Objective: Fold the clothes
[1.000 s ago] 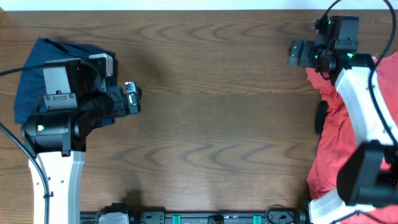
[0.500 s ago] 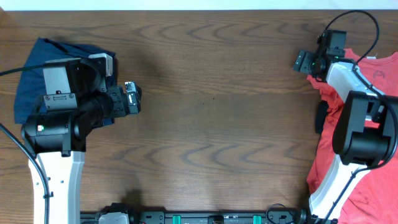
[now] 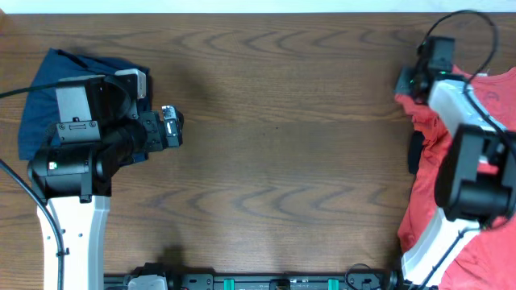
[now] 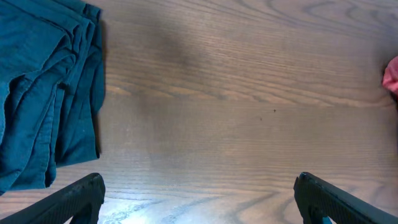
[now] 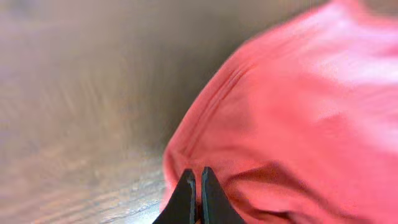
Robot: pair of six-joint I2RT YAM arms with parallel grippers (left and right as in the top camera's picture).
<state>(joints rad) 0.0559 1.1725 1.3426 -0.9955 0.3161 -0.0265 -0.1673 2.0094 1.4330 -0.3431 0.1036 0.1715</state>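
The coral-red T-shirt (image 3: 425, 184) lies crumpled at the table's right edge, partly under my right arm. My right gripper (image 3: 403, 84) is at the shirt's far left corner. In the right wrist view its fingers (image 5: 199, 173) are pressed together on the hem of the T-shirt (image 5: 292, 118), and the cloth puckers at the tips. A folded navy garment (image 3: 44, 84) lies at the far left, partly under my left arm. My left gripper (image 3: 173, 127) stands wide open over bare wood just right of it, with nothing between its fingers (image 4: 81, 193). The navy garment (image 4: 37, 93) fills the left of the left wrist view.
A black garment (image 3: 415, 151) peeks out at the left edge of the red shirt. The wooden table (image 3: 282, 145) stretches between the two arms. A sliver of the red shirt (image 4: 392, 74) shows at the right edge of the left wrist view.
My right gripper has swung down from the far edge to the shirt's corner and shut on the cloth. The left arm has not moved.
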